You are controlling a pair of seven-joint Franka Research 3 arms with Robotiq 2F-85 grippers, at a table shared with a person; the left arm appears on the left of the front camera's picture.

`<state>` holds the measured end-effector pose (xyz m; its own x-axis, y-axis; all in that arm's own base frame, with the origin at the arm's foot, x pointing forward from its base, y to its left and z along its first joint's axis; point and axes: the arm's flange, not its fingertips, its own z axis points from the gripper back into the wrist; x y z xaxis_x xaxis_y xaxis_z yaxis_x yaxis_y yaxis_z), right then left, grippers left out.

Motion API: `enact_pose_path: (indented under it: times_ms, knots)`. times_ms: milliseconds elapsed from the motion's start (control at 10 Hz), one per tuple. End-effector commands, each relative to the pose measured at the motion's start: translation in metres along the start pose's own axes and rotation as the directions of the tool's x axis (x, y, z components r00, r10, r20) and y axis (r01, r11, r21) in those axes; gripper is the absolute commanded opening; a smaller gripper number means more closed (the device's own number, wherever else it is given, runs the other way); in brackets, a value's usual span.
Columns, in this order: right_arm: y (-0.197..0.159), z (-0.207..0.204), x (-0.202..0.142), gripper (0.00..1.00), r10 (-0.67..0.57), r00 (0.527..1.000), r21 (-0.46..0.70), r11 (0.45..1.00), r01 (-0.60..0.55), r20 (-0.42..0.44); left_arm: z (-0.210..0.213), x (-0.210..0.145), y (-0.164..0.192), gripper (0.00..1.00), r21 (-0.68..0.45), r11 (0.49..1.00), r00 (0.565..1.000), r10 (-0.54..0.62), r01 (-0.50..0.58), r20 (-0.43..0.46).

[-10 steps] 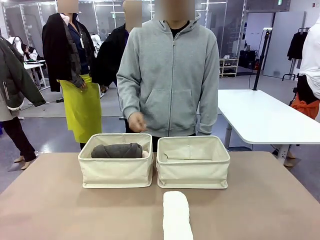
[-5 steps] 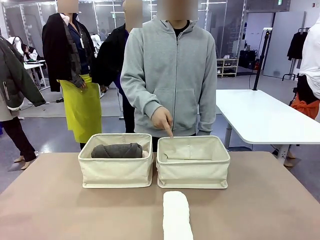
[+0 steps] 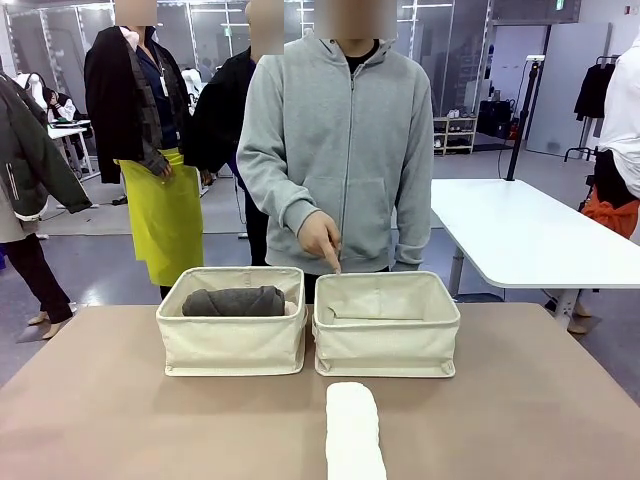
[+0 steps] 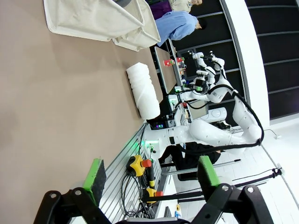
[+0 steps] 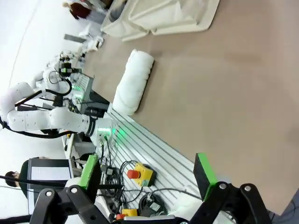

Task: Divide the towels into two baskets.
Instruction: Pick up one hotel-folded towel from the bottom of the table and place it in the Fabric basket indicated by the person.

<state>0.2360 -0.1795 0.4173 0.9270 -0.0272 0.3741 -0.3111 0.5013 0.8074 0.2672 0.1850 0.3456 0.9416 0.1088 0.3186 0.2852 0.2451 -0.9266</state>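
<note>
The white towel roll (image 3: 354,432) lies on the table (image 3: 120,420) just in front of the right basket (image 3: 386,325). It looks soft, light and squishy, so mid-roll seems the best grab. Left gripper (image 4: 148,176) and right gripper (image 5: 147,171) both gape wide, empty.

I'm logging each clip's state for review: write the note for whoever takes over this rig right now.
Left gripper: open, holding nothing. Right gripper: open, holding nothing.
Dark grey towel lies in the left basket, something pale peeking out beside it. The right basket looks empty.
The white towel lies on the table in front of the right basket.
The person's hand points down at the right basket.
Left: likely the white towel into the right basket.
</note>
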Motion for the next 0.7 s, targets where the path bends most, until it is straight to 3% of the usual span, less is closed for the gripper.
enact_pose_path:
  times_ms: [0, 300, 600]
  knots:
    - [0.047, -0.071, -0.002, 1.00, -0.121, 0.987, -0.097, 0.989, 0.111, -0.103, 0.003, -0.004, -0.004, 1.00, -0.009, 1.000, 1.000, 0.007, -0.007, -0.002]
    - [0.086, -0.151, 0.004, 1.00, -0.151, 0.970, -0.231, 0.967, 0.105, -0.192, 0.003, -0.004, -0.004, 1.00, -0.009, 1.000, 1.000, 0.007, -0.007, -0.002]
    - [0.122, -0.239, 0.004, 1.00, -0.155, 0.961, -0.328, 0.942, 0.074, -0.228, 0.003, -0.004, -0.004, 1.00, -0.009, 1.000, 1.000, 0.007, -0.007, -0.002]
